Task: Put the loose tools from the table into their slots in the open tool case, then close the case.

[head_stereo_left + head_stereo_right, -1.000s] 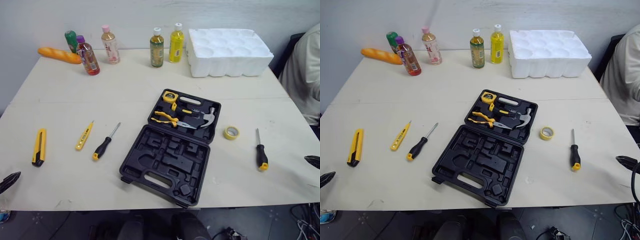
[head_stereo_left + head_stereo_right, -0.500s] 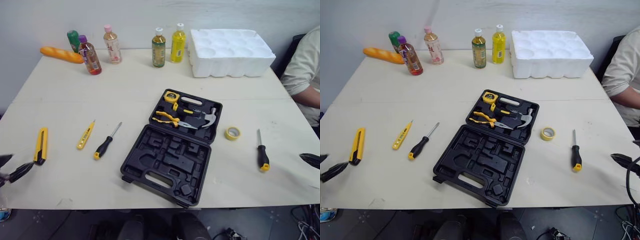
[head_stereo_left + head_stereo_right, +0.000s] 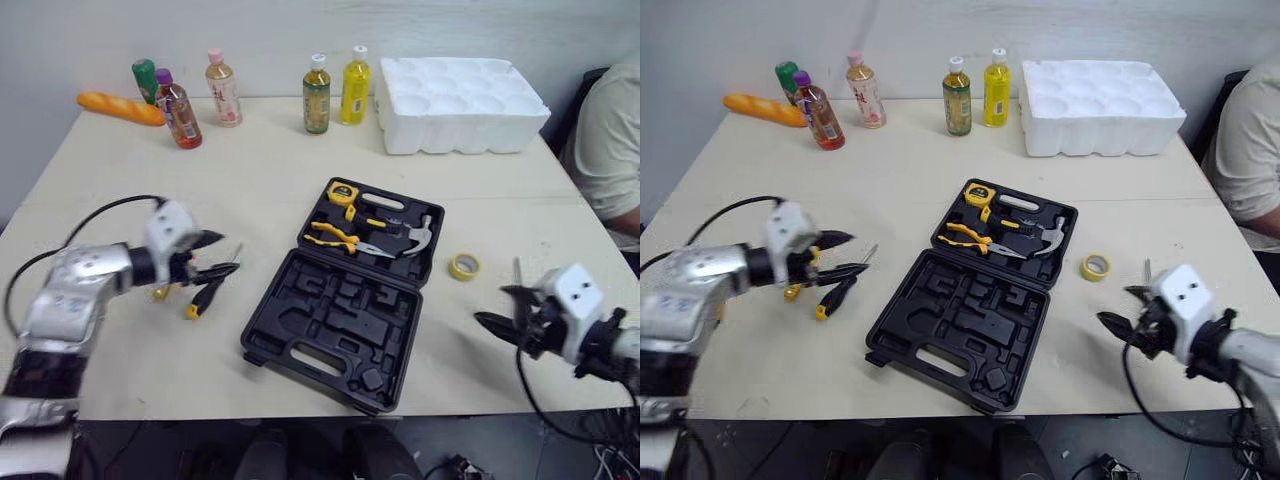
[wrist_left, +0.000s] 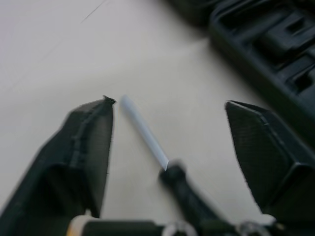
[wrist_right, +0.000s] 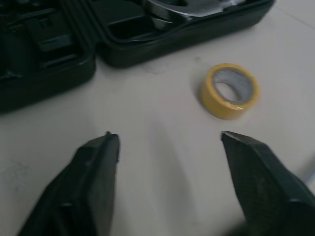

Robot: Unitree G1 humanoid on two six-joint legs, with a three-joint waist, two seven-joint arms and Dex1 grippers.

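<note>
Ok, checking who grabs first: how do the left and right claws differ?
The left claw hovers over the black-handled screwdriver, left of the case; the right claw is right of it, near the yellow tape roll. The left claw frames the shaft; the right claw frames bare table. Both are open.

R gripper (image 5: 167, 142) open, tape roll (image 5: 229, 90) by case (image 5: 147, 34)

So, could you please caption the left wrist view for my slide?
Open left gripper lined up on the black-handled screwdriver lying beside the tool case.
</note>
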